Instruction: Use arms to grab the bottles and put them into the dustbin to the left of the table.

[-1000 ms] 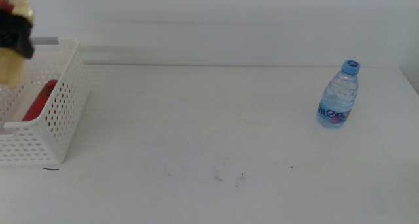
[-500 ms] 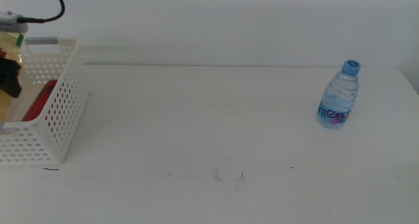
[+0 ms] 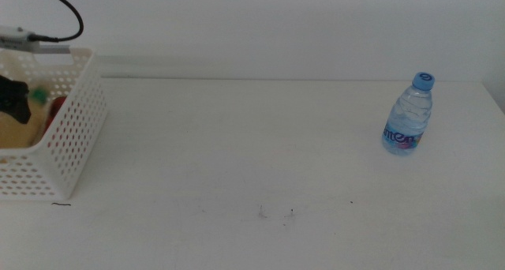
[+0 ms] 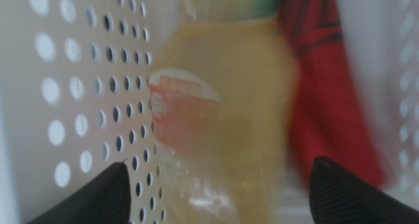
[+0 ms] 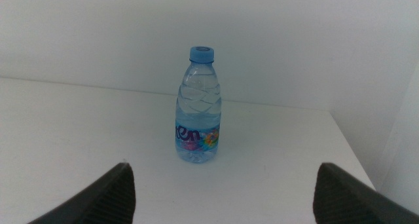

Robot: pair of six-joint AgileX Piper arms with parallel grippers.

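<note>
The yellow-liquid bottle [image 4: 222, 99] lies inside the white perforated dustbin [image 3: 75, 120] at the table's left edge, next to the red can [image 4: 327, 86]. My left gripper [image 4: 219, 175] hangs low in the dustbin right over that bottle, open, with a gap between each jaw and the bottle. In the middle view the left gripper [image 3: 14, 100] shows as a dark shape above the yellow bottle [image 3: 16, 132]. The clear water bottle [image 3: 409, 114] with a blue cap stands upright at the far right. My right gripper [image 5: 222, 181] is open and faces the water bottle [image 5: 198, 106] from a distance.
A black cable [image 3: 59, 9] arcs above the dustbin's back rim. The white table [image 3: 252, 159] stretches bare between dustbin and water bottle, with a few dark specks [image 3: 276, 213] near the front. The table's back edge runs close behind the water bottle.
My left gripper has come down into the dustbin with the yellow bottle, which now rests low inside with the jaws spread off it. The water bottle has not moved.
</note>
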